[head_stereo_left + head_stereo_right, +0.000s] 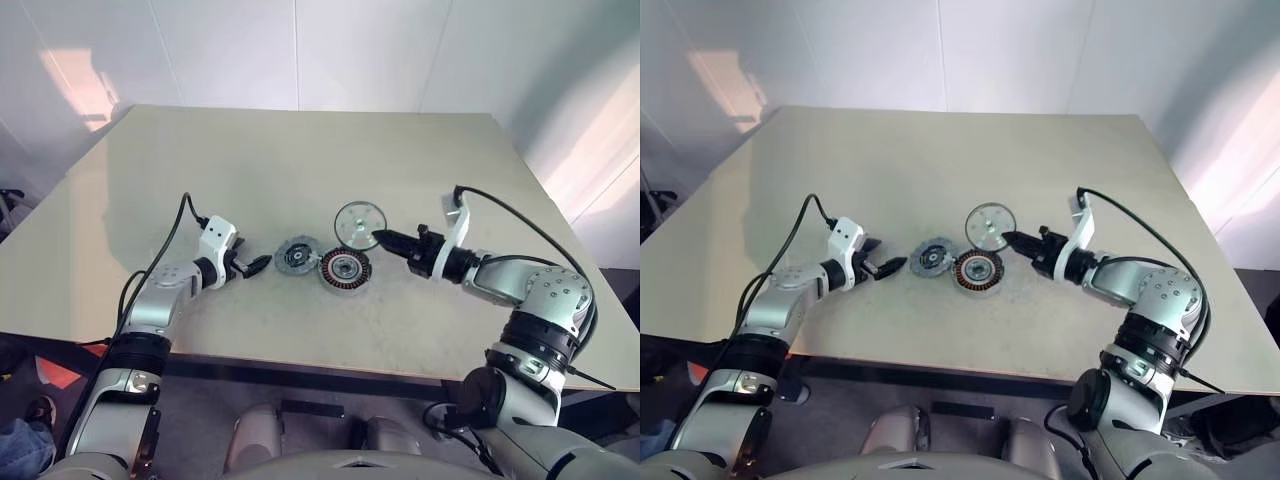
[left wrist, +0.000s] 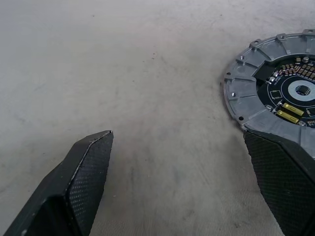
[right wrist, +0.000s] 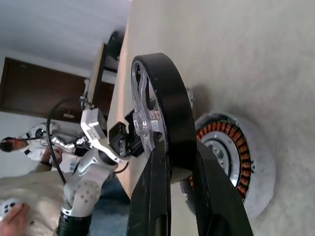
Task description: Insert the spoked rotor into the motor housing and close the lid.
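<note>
My right gripper [image 1: 381, 239] is shut on the rim of the spoked rotor [image 1: 359, 222], holding it on edge above the table just behind the motor housing [image 1: 345, 268]. In the right wrist view the rotor's dark rim [image 3: 170, 98] sits pinched between the fingers [image 3: 153, 196], with the housing's copper windings [image 3: 231, 152] below it. The lid [image 1: 297, 255] lies flat to the left of the housing, its dark centre facing up. My left gripper [image 1: 256, 265] stands open just left of the lid, and its fingertips [image 2: 93, 152] rest low over the table beside the lid [image 2: 246, 93].
The beige table [image 1: 300, 150] has bare room behind and to both sides of the parts, and its front edge runs close below my arms. White walls stand behind it. In the right wrist view a person [image 3: 15, 145] is seen far beyond the table.
</note>
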Available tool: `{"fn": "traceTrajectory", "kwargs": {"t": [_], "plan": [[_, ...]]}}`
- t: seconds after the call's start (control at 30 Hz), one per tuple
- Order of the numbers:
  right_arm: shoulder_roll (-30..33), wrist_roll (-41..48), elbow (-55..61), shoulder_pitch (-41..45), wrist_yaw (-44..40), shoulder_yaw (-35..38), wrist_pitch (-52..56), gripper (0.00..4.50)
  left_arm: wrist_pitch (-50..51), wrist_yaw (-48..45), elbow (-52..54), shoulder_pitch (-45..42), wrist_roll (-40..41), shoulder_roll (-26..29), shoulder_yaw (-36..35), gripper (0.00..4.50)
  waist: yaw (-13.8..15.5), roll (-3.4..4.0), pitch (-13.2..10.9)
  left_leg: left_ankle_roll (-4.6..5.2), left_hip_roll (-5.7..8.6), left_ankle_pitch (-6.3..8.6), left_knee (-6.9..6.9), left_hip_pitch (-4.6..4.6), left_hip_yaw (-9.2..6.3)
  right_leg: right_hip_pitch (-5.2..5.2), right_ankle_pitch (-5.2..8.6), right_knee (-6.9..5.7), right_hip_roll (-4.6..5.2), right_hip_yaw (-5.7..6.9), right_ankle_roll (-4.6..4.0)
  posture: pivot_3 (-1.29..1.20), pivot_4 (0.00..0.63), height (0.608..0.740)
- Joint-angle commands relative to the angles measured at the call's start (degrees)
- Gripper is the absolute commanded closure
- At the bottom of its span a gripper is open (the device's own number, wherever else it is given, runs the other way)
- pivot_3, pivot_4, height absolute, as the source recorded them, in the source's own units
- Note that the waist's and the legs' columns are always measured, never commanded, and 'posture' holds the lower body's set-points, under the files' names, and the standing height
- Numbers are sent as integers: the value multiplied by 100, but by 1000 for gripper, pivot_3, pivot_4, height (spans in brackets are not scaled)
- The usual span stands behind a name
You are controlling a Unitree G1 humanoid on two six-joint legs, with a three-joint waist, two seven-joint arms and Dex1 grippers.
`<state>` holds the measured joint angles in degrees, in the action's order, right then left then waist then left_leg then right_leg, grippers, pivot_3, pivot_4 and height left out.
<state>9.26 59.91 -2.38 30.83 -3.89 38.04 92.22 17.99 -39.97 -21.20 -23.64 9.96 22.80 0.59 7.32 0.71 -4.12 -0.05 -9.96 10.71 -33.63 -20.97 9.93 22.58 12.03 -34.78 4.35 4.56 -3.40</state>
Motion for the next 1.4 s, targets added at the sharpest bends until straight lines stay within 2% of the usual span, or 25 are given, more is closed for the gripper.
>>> {"fn": "traceTrajectory", "kwargs": {"t": [0.03,0.53,0.87,1.2,1.4], "plan": [[-28,680,224,-92,440,-147,28,4205,-82,-22,167,-66,-5,48,-23,0,1,0,0,-2,0,-1,2,1,0,0,0,0,0,0,0,0,0,740],[45,2247,261,-632,1891,-458,-36,4205,-75,-15,185,-36,-7,51,-23,0,4,-1,0,-28,6,-17,38,1,-1,16,1,3,0,0,2,0,0,740],[340,3378,159,-947,2648,-1284,-898,4205,-61,0,184,-45,-6,49,-29,0,4,-1,1,-28,7,-17,39,-1,-1,17,2,4,0,-1,4,0,0,740],[856,4199,64,-1107,3047,-2093,-1765,4205,-80,40,190,-25,5,66,-75,0,7,-3,1,-28,8,-17,39,-8,-2,20,3,6,0,0,9,0,0,740],[1189,4400,281,-1159,3034,-2463,-2131,2171,-91,51,154,-51,2,58,-81,0,7,-3,2,-28,10,-17,38,-14,-3,24,3,5,0,0,11,0,0,740]]}}
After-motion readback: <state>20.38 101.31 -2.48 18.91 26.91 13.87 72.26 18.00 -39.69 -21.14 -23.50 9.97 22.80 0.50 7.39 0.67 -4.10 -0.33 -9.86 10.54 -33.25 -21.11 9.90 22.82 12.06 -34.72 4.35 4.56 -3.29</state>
